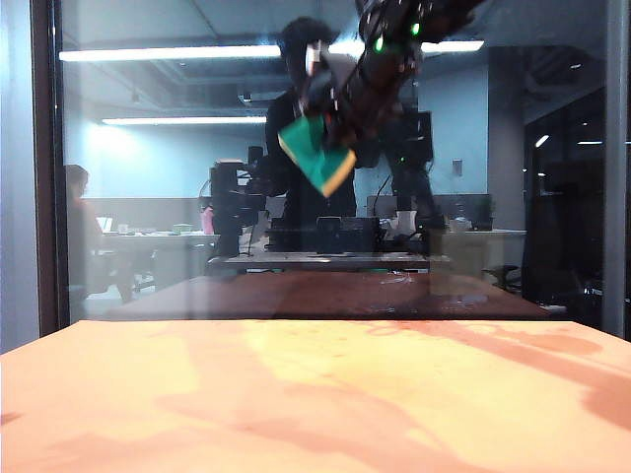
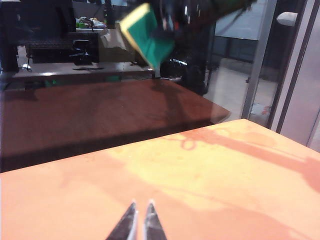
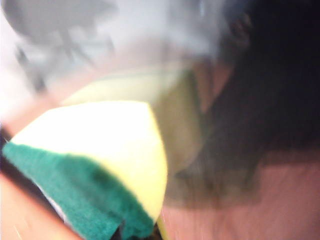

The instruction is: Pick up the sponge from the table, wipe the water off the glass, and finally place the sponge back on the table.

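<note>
The sponge point(image 1: 316, 156) is up in the air against the glass point(image 1: 148, 197), well above the bench point(image 1: 296, 394), tilted so one corner points down. Its dark green scouring face shows in the exterior view, with a strip of pale yellow foam along the lower right edge. In the left wrist view the same sponge point(image 2: 146, 34) appears high near the pane, green face and yellow side both visible. The right wrist view is badly blurred, but the sponge point(image 3: 100, 165) fills much of it — yellow foam with the green layer along one edge — and a dimmer yellow-green copy of it lies just behind, mirrored in the pane.

The right gripper point(image 1: 333, 103) is pressed together on the sponge, pinching it at its upper side; the dark arm behind it comes down from the upper right of the exterior view, with small green lights on it. Its fingers cannot be made out in its own wrist view.

The left gripper point(image 2: 139, 222) is held level above the bench point(image 2: 200, 175), well apart from the sponge — its two thin fingertips point(image 2: 128, 220) nearly touching, nothing between them.

The glass stands upright at the far edge of the orange-tan bench, with a dark frame point(image 1: 44, 168) on the left.
</note>
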{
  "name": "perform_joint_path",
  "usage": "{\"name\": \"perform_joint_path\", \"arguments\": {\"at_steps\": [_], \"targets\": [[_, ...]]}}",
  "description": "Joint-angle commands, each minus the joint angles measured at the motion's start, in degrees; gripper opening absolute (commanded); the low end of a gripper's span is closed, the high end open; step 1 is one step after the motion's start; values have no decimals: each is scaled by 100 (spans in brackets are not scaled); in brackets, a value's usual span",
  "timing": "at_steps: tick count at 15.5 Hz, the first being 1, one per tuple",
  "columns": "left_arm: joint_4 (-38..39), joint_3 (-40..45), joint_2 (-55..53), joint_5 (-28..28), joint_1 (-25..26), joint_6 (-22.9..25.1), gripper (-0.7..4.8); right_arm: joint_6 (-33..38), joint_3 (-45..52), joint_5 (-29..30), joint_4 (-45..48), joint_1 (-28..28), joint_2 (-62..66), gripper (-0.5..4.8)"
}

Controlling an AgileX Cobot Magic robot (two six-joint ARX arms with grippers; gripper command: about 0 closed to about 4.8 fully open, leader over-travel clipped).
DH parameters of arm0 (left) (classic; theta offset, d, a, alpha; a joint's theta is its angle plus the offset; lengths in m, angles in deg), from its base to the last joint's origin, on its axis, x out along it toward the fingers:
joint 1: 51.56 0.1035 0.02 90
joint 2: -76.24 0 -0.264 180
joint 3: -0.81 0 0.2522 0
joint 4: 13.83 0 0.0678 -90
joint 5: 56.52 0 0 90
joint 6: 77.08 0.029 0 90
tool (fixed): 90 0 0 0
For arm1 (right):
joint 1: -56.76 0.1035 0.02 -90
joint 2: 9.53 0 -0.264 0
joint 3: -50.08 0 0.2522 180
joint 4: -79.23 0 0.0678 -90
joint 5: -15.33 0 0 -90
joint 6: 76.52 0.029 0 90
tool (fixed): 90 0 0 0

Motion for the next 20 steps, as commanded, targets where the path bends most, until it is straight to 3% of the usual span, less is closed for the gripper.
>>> {"name": "perform_joint_path", "arguments": {"at_steps": [1,12,16,20], "targets": [[-70,-20,-9,-13,0,22,25,2,-17,-319,-105,-9,85,-7],[-70,-20,-9,-13,0,22,25,-173,-24,-612,719,-186,-994,-7],[-70,-20,-9,-15,0,22,25,-179,-24,-636,535,-544,-1290,-7],[-70,-20,-9,-15,0,22,25,-236,-4,-570,-289,-669,-1152,-7]]}}
